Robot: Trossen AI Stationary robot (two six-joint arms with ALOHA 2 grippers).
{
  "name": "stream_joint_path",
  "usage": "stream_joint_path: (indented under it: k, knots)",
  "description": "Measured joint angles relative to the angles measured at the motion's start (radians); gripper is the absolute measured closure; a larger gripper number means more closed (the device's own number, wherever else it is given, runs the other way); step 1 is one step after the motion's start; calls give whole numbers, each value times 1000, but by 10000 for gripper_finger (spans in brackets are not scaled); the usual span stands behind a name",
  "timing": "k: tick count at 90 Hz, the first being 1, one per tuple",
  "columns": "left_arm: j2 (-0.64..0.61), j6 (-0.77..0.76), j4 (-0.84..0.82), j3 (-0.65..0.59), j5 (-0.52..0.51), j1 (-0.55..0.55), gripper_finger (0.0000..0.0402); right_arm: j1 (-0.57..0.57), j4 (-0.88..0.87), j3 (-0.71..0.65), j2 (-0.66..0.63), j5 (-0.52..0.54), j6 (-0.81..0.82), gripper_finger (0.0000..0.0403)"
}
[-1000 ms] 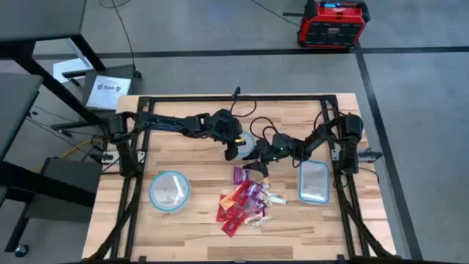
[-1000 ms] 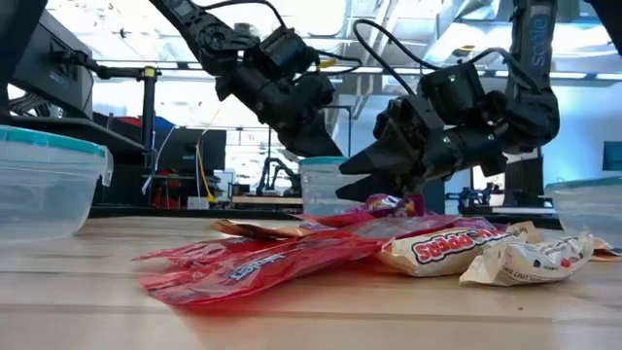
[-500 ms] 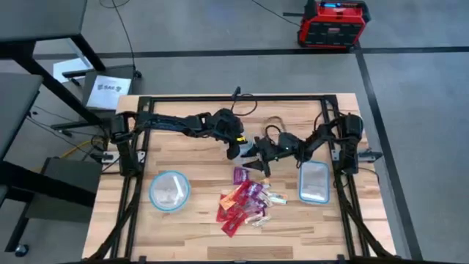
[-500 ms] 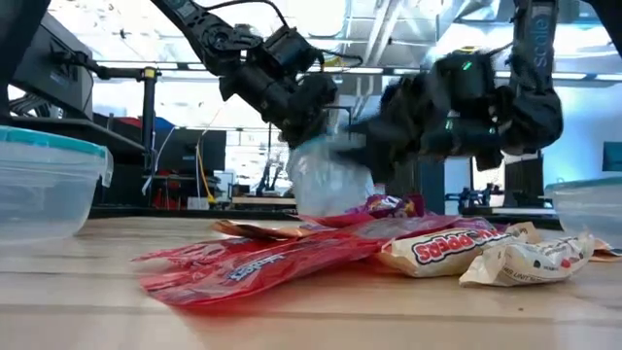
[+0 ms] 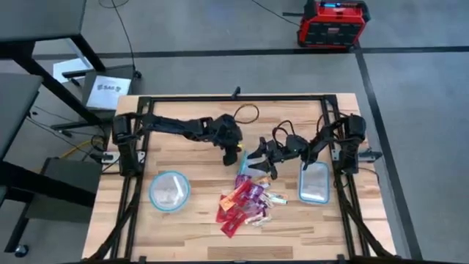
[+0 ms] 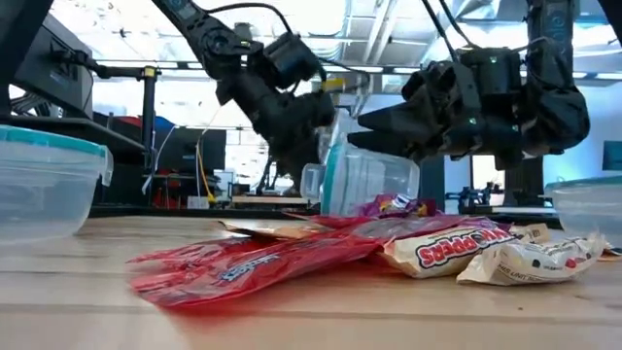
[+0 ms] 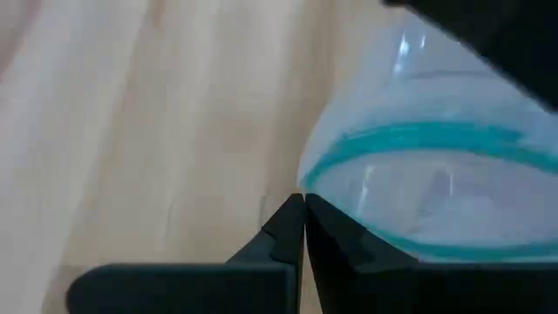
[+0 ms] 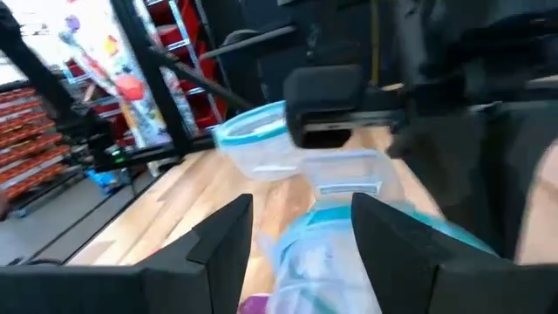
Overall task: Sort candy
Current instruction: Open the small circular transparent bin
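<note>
Clear plastic, bluish at the rim, marks the tipped bowl [image 5: 248, 156] between both grippers in the high view; the candy [image 5: 245, 203] lies heaped just beyond it, its pile running lengthwise toward the table's front edge. In the low view the bowl lies on its side, mouth facing the left gripper [image 6: 303, 146], above the wrappers. The left wrist view shows that gripper's fingers pressed together at the rim, probably pinching it. In the right wrist view the right gripper [image 8: 301, 228] is spread wide around the bowl. Risk: the thin rim may slip, dropping the bowl onto the pile and scattering it.
</note>
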Motion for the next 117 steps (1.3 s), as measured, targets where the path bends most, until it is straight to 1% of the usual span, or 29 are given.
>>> stream_joint_path:
  k: [5,10,21,28,37,42,50,64,75,89,102,117]
  knots:
    - [3,0,-7,9,-2,-3,401,-2,-10,0,-39,-2,-1,221]
    - [-5,0,-19,23,-1,-4,401,-3,-68,1,-88,-6,-1,221]
    - [-15,1,-53,39,-2,-4,401,-5,-382,1,-235,5,-19,221]
    - [-14,1,-82,36,-7,-5,401,7,-609,1,-342,56,-41,221]
    - [-17,3,-79,38,-6,-6,401,40,-864,1,-460,137,-37,221]
    - [-17,3,-82,38,-6,-7,402,66,-960,1,-519,185,-9,221]
    - [-16,1,-76,37,-6,-6,401,125,-1059,2,-582,279,43,221]
    - [-16,0,-38,38,-6,-12,402,233,-1076,2,-585,479,128,221]
    - [-16,-1,2,38,-5,-28,401,285,-1068,2,-534,582,208,221]
    - [-16,-13,46,38,36,-50,401,313,-1023,2,-438,622,276,221]
    - [-17,-33,66,38,38,-65,401,321,-987,2,-366,639,279,223]
    - [-17,-46,64,52,39,-86,402,313,-956,3,-307,635,277,230]
